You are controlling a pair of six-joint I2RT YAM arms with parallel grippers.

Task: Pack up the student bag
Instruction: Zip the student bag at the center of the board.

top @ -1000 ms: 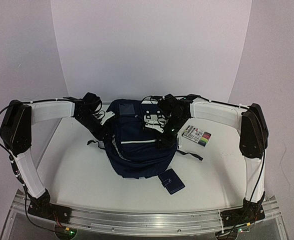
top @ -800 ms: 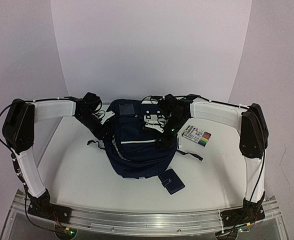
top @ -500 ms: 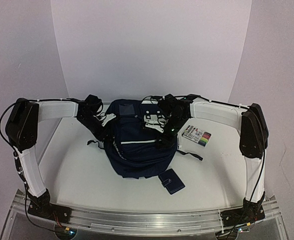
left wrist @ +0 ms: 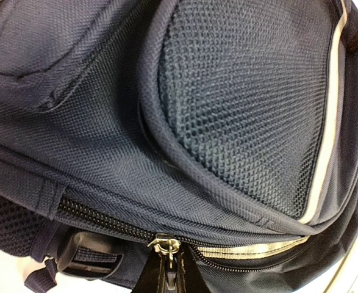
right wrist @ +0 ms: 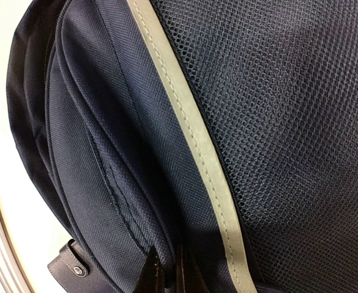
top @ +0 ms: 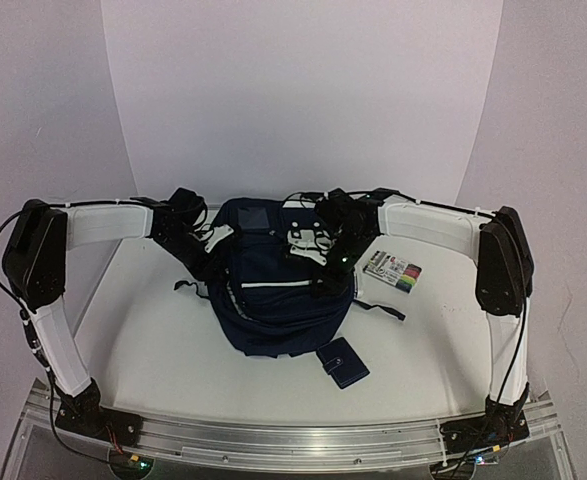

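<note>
As its dark fingertips [left wrist: 149, 282] clamp tight on the small metal zipper pull [left wrist: 164, 245], the left gripper [left wrist: 168, 278] presses in at the side of the student bag [left wrist: 239, 122], a large navy-blue fabric backpack trimmed with thin pale stripes. The pull sits on a dark zipper track [left wrist: 99, 218] that runs beneath a navy mesh side pocket [left wrist: 246, 104]. A black plastic buckle [left wrist: 84, 247] lies just beside the track, lower on the bag.

On the opposite side, the right gripper [right wrist: 164, 276] holds its two fingers drawn close together, tips set against the navy weave next to one pale stripe [right wrist: 197, 152] and a second mesh panel [right wrist: 288, 122]. Whether a fold of cloth is pinched between them cannot be told.

Seen from above, the bag lies at the middle of the white table [top: 153, 350], its pale square patch [top: 258, 218] toward the far end. The two white-sleeved arms reach in from either side to meet it, and the bag is flanked by both wrists. A thin dark strap [top: 378, 308] trails from the bag's right side onto the tabletop. A small navy wallet [top: 342, 362] rests just beside the bag's near right corner. A flat pack of coloured markers [top: 393, 270] lies to the right of the bag, near the right forearm and apart from the wallet.
</note>
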